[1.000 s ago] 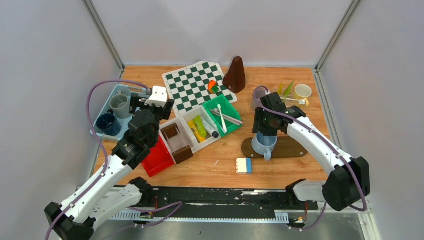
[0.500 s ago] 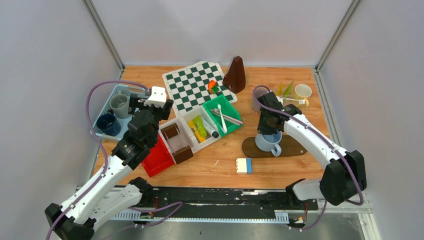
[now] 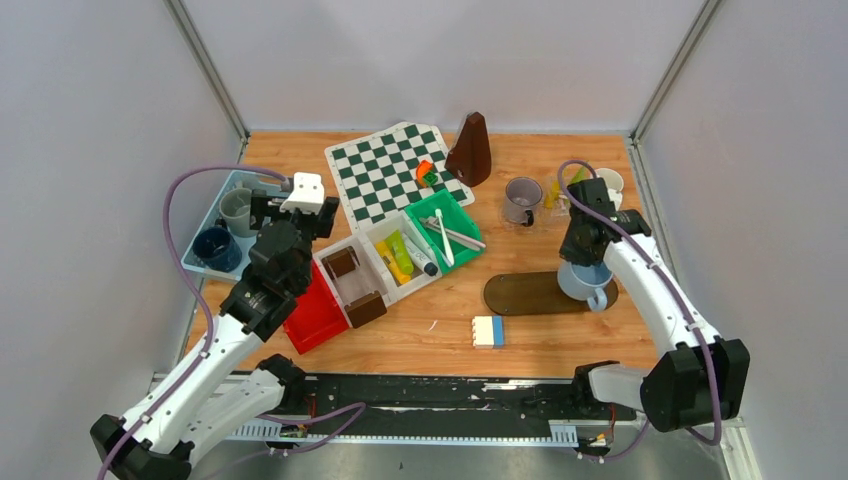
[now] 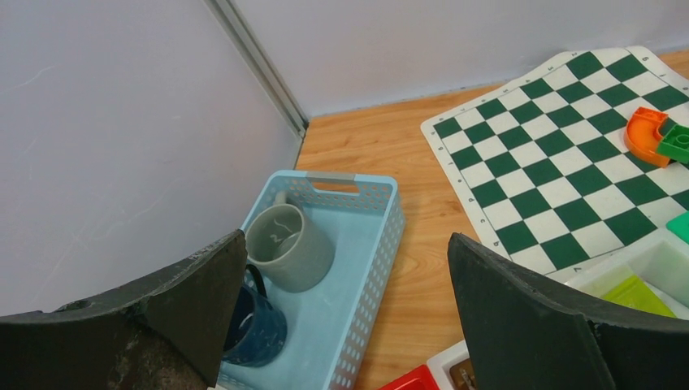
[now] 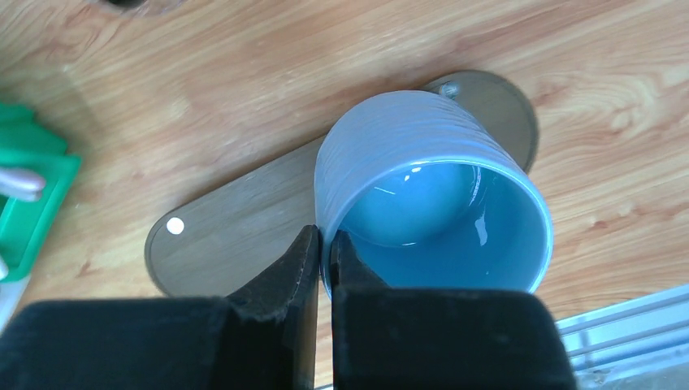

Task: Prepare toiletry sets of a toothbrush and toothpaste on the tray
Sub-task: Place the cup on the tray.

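Ribbed light-blue ceramic mug (image 5: 431, 187) is tilted over one end of the dark oval wooden board (image 5: 236, 227), with the right gripper (image 5: 323, 240) pinching its rim (one finger inside, one outside). Left gripper (image 4: 345, 240) is spread wide above the pale-blue perforated plastic tray (image 4: 382, 236).

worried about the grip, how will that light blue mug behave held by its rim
The light blue mug looks glossy inside, so the wall pinched by the right gripper may be slippery. It seems rigid, probably ceramic, so likely breakable if dropped. Gripped at one side of the rim only, it could swing or tilt.
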Controlling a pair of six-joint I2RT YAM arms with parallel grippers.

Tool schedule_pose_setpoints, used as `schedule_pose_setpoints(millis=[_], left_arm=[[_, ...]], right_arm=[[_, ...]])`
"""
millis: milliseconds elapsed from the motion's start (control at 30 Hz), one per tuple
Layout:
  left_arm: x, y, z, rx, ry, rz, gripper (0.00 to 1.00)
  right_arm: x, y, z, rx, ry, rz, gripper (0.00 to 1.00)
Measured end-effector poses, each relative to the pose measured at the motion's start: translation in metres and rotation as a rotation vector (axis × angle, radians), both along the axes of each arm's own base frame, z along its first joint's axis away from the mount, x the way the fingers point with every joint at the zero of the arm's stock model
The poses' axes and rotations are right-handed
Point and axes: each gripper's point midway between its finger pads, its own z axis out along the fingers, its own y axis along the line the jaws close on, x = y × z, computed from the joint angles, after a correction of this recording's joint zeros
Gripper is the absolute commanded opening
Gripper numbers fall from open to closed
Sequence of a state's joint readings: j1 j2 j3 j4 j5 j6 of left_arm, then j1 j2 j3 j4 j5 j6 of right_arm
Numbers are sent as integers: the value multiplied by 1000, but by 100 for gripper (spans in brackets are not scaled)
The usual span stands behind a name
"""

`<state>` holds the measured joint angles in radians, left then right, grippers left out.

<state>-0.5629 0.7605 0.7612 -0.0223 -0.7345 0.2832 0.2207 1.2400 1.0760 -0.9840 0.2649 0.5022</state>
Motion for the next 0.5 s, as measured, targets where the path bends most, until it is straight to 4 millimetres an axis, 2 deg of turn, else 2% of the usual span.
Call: schedule_pose_setpoints(millis=[200, 333, 500], left_arm=[[1, 7, 1, -4, -6, 22, 100], [1, 11, 1, -6, -7, 36, 100], [1, 14, 2, -14, -12, 41, 100]], right_arm=[[7, -34, 1, -22, -14, -78, 0], [9, -45, -2, -21, -12, -101, 0], [9, -50, -16, -23, 32, -114, 0]])
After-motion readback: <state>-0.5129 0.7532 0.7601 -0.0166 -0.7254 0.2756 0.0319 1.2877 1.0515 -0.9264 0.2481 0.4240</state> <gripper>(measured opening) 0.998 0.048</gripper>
